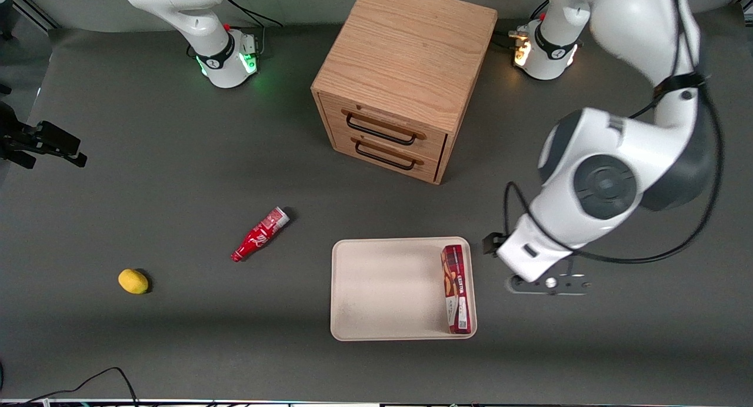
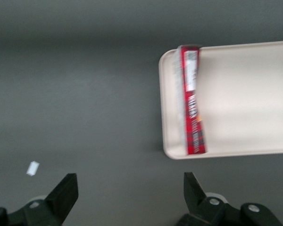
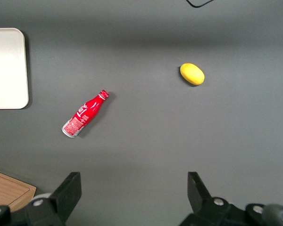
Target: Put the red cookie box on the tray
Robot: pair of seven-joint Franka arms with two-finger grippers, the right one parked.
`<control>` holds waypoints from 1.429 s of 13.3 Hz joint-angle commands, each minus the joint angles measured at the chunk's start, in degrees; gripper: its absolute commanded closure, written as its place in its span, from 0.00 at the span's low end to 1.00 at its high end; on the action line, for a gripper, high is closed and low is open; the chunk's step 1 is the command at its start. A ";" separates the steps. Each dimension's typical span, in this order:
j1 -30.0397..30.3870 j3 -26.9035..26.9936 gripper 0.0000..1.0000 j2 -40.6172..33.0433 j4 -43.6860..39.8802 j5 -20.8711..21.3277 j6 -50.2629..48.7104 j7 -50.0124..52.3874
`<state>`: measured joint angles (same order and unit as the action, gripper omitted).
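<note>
Dark-red, long narrow cardboard cookie box [image 1: 456, 289] lies flat in the cream-beige rectangular tray [image 1: 382, 289], along the rim at the working arm's end. Beside that rim, above bare grey tabletop [image 2: 85, 108], the black pincer [image 2: 129, 195] hangs wide, holding nothing.

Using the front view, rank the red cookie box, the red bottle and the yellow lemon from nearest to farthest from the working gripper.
The gripper hangs open above bare table, beside the tray at the working arm's end.
1. Red cookie box: in the tray, along its edge nearest the gripper.
2. Red bottle: lying on the table, toward the parked arm's end.
3. Yellow lemon: farther still toward the parked arm's end.
</note>
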<state>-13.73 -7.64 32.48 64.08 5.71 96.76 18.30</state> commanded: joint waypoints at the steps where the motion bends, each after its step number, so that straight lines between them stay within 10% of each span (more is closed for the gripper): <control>1: 1.95 2.26 0.00 -14.52 21.14 -1.14 5.72 -3.87; 8: 1.95 18.07 0.00 -32.64 40.94 -2.99 6.87 -19.86; 19: -0.51 22.05 0.00 -33.27 29.35 -2.46 -7.20 -19.98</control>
<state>-13.15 14.02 -1.38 94.62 3.23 90.95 -4.03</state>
